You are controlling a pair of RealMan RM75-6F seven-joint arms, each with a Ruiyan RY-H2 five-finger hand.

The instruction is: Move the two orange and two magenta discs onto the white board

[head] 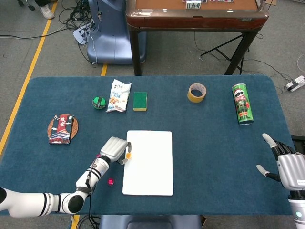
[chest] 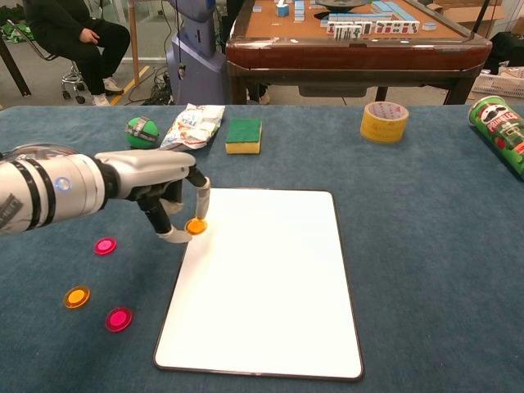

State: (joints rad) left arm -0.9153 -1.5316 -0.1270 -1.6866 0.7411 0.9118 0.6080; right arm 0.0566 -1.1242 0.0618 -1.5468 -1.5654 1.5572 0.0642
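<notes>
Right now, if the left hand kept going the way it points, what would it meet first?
The left hand, pinching an orange disc, points across the white board; probably only bare board lies ahead, though its height above it is unclear.

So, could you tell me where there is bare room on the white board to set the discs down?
Nearly the whole white board is bare: its middle, right side and near end toward the robot. Only the far-left edge is crowded, where the left hand holds an orange disc. On the cloth left of the board lie two magenta discs and another orange disc.
</notes>
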